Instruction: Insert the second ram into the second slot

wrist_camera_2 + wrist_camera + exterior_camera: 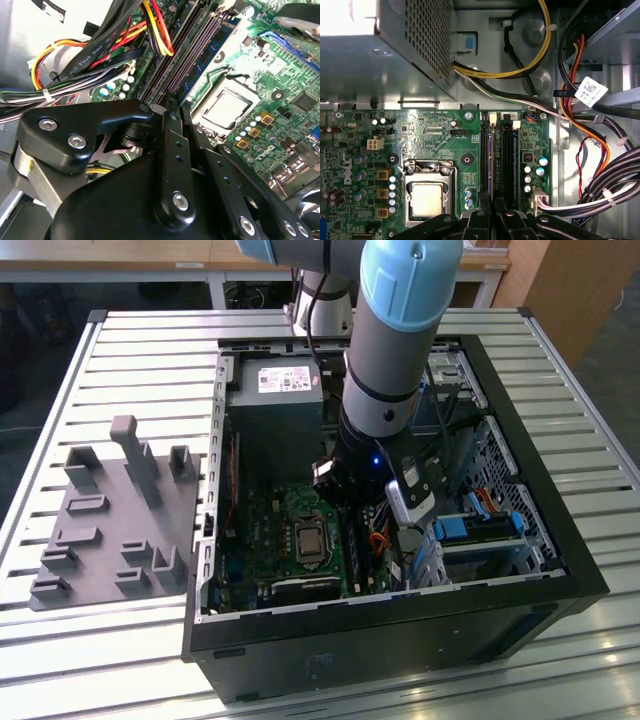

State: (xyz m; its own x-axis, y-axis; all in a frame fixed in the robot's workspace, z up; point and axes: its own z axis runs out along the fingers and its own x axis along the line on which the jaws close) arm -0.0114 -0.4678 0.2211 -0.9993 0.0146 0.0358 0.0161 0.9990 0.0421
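In the exterior view the arm reaches down into an open computer case (570, 570), and my gripper (350, 525) sits low over the motherboard (270, 540). In both wrist views the black fingers meet, shut, at the near end of the long memory slots. A thin blue stick, the second ram (194, 72) (487, 160), stands on edge in the slot beside the CPU socket (227, 107) (426, 197). My gripper (167, 107) (494, 215) touches its near end. A darker parallel slot (165, 65) (507, 160) runs just beyond it.
Bundles of black, yellow and red cables (115, 45) (600, 190) crowd the slots on the side away from the CPU. The power supply (275, 405) fills the case's far end, with blue drive-bay clips (480, 530) at the exterior view's right. A grey parts fixture (120, 515) lies outside the case.
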